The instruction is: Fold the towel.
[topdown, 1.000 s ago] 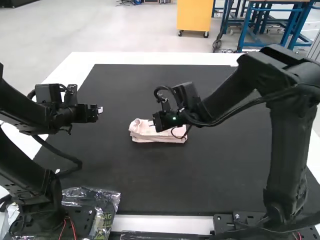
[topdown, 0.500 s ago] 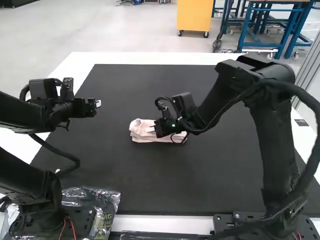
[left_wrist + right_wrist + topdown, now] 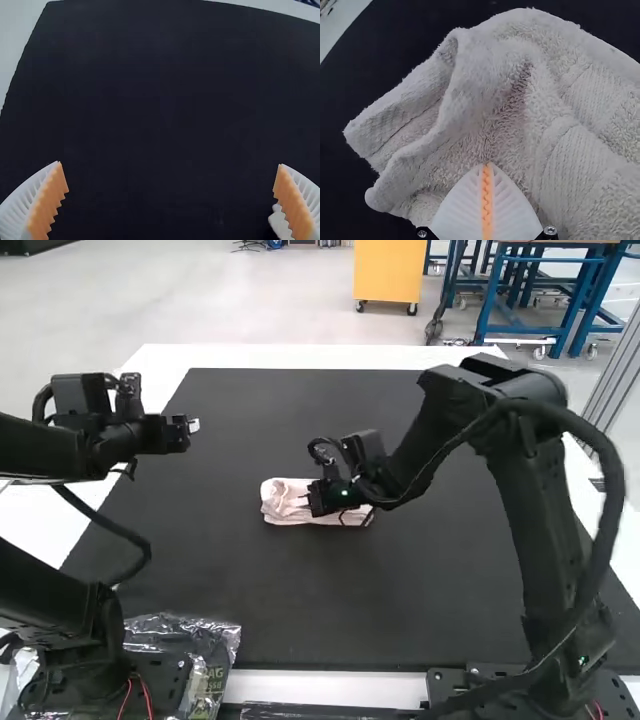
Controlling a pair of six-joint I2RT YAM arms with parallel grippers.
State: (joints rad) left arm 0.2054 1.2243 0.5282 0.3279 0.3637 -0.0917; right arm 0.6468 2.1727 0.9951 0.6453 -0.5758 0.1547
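The pale pink towel (image 3: 284, 502) lies as a small folded bundle near the middle of the black mat. Over it, the right gripper (image 3: 306, 500) reaches down with its tips at the cloth. In the right wrist view the towel (image 3: 490, 90) has layered, rumpled folds and a raised edge; the right gripper (image 3: 487, 165) has its ribbed fingers pressed together against it, and no cloth can be made out between the pads. Well left of the towel, the left gripper (image 3: 192, 426) hangs above the mat. In the left wrist view the left gripper (image 3: 170, 164) is wide open over bare mat.
The black mat (image 3: 330, 590) covers most of the white table (image 3: 300, 357). A crumpled clear plastic bag (image 3: 205, 640) lies by the left arm's base at the near edge. The right arm spans the mat's right side.
The left gripper has risen and drawn slightly left. The right gripper has lowered a little onto the towel, while its arm's upper links swung left. The towel's right end has shifted slightly inward.
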